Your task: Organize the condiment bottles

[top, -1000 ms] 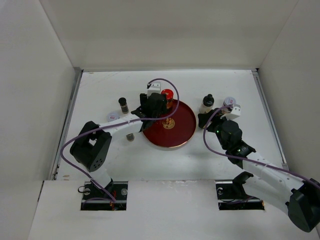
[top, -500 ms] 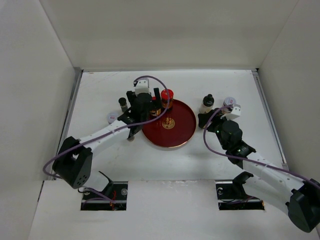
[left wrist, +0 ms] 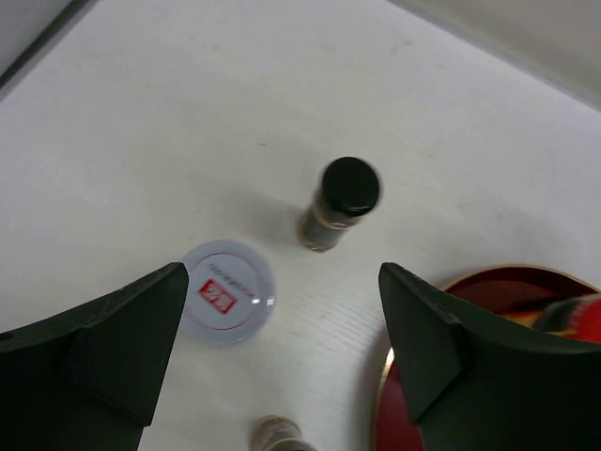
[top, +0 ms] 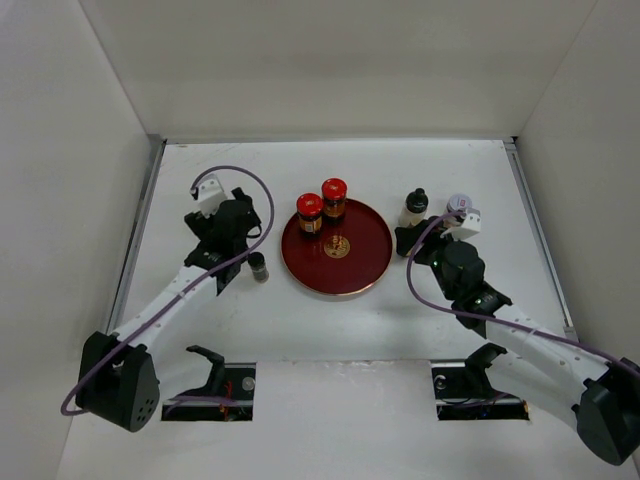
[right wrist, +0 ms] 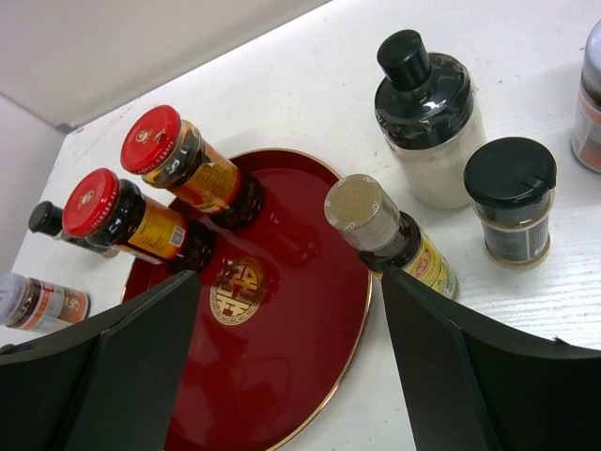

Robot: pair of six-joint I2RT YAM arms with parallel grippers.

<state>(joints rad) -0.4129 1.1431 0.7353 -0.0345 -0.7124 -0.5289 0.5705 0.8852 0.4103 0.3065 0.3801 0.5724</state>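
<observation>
Two red-capped bottles [top: 310,211] [top: 334,197] stand upright on the back left of the round red tray [top: 352,272]. My left gripper [top: 238,228] is open and empty, left of the tray. Its wrist view shows it [left wrist: 282,366] above a black-capped dark bottle [left wrist: 340,202], a white-lidded jar [left wrist: 224,291] and a small bottle [left wrist: 280,434]. My right gripper [top: 408,240] is open and empty at the tray's right edge. Its wrist view shows it [right wrist: 291,348] over the tray [right wrist: 282,376], with a beige-capped dark bottle [right wrist: 376,221] by its right finger.
Right of the tray stand a pale bottle with a black cap [right wrist: 427,122], a black-capped jar [right wrist: 512,202] and a silver-capped bottle [top: 459,205]. A small dark bottle [top: 258,266] stands just left of the tray. White walls enclose the table on three sides.
My left gripper has let go of a red-capped bottle on the tray and swung left, off the tray, to above the bottles on the left. The right arm has not moved.
</observation>
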